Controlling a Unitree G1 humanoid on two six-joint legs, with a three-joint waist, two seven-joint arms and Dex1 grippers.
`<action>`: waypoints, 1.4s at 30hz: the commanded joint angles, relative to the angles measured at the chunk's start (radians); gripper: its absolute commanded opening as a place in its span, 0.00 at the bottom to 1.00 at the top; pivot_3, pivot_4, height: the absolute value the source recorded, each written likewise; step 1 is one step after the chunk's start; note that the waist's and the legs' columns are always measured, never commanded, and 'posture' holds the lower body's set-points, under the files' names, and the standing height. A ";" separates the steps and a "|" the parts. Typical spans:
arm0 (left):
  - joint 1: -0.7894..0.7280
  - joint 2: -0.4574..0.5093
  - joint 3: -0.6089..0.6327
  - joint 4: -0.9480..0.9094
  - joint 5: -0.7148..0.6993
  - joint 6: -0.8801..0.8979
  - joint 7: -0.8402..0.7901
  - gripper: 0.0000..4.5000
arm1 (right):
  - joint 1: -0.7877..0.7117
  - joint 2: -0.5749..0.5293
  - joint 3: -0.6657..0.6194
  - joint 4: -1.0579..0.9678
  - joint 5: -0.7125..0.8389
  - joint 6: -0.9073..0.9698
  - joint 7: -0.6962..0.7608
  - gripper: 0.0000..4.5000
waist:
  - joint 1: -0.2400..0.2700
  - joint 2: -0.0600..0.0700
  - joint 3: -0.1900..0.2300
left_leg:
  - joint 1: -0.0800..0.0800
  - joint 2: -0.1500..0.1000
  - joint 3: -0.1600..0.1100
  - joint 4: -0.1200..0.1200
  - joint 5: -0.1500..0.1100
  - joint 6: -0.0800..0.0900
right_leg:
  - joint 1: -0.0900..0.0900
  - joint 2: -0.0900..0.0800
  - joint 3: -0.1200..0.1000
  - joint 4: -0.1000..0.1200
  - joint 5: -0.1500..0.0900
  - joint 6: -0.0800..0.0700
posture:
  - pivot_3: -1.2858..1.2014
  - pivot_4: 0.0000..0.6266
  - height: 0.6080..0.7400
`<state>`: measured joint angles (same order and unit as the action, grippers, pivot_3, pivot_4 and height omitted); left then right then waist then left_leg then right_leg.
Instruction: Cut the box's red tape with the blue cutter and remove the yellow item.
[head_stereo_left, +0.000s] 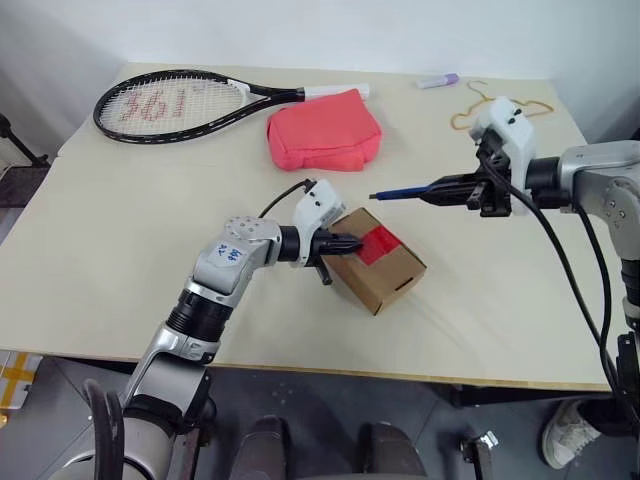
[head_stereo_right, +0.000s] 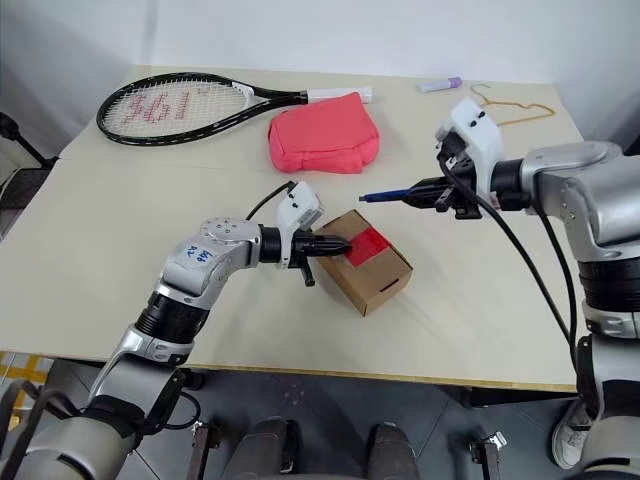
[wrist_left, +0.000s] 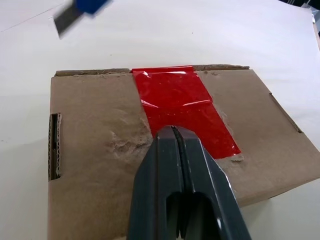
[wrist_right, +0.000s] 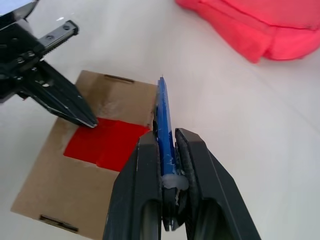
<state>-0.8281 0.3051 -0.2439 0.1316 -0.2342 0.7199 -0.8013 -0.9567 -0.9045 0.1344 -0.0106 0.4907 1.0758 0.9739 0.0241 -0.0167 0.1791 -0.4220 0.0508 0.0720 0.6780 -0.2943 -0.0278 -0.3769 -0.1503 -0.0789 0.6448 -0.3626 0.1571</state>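
Right tool (head_stereo_left: 437, 190) grips blue cutter (head_stereo_left: 402, 193) (above box (head_stereo_left: 385, 272))

Silver-grey metal arms with black ribbed collars end in white wrist housings and black two-fingered claws: left claw (head_stereo_left: 348, 242), right claw (head_stereo_left: 432, 190). Black cables loop along both forearms.

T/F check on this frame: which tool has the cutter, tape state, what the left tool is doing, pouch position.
1. The right tool holds the blue cutter. True.
2. The red tape is already cut through. False: it lies unbroken across the box.
3. The left tool is shut, its tips at the tape's edge on the box top. True.
4. The cutter's blade is touching the tape. False: it hangs above the table, clear of the box.
5. The pink-red pouch sits on top of the box. False: it lies apart, beyond the box.
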 joint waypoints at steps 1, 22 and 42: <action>0.013 0.001 -0.018 0.000 0.009 0.012 -0.004 0.00 | 0.007 -0.004 -0.029 -0.037 -0.003 0.002 -0.010 0.03 | -0.001 0.000 0.000 | 0.000 0.000 0.000 0.000 0.000 0.000 | 0.000 0.000 0.000 0.000 0.000 0.000 | 0.52 0.24 1.00; 0.017 0.010 -0.020 -0.009 0.008 0.022 -0.009 0.00 | -0.020 -0.001 -0.054 -0.002 -0.025 -0.020 -0.012 0.03 | -0.001 0.000 0.000 | 0.000 0.000 0.000 0.000 0.000 0.000 | 0.000 0.000 0.000 0.000 0.000 0.000 | 0.52 0.24 1.00; 0.013 0.012 -0.025 -0.012 0.008 0.032 -0.014 0.00 | 0.059 0.023 -0.063 -0.072 -0.001 0.024 -0.025 0.03 | -0.001 0.000 0.000 | 0.000 0.000 0.000 0.000 0.000 0.000 | 0.000 0.000 0.000 0.000 0.000 0.000 | 0.52 0.24 1.00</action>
<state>-0.8282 0.3116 -0.2448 0.1273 -0.2344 0.7318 -0.8063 -0.8861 -0.8874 0.1094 -0.0589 0.4804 1.1124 0.9503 0.0230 -0.0167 0.1790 -0.4218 0.0508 0.0720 0.6783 -0.2943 -0.0278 -0.3769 -0.1503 -0.0788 0.6453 -0.3626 0.1571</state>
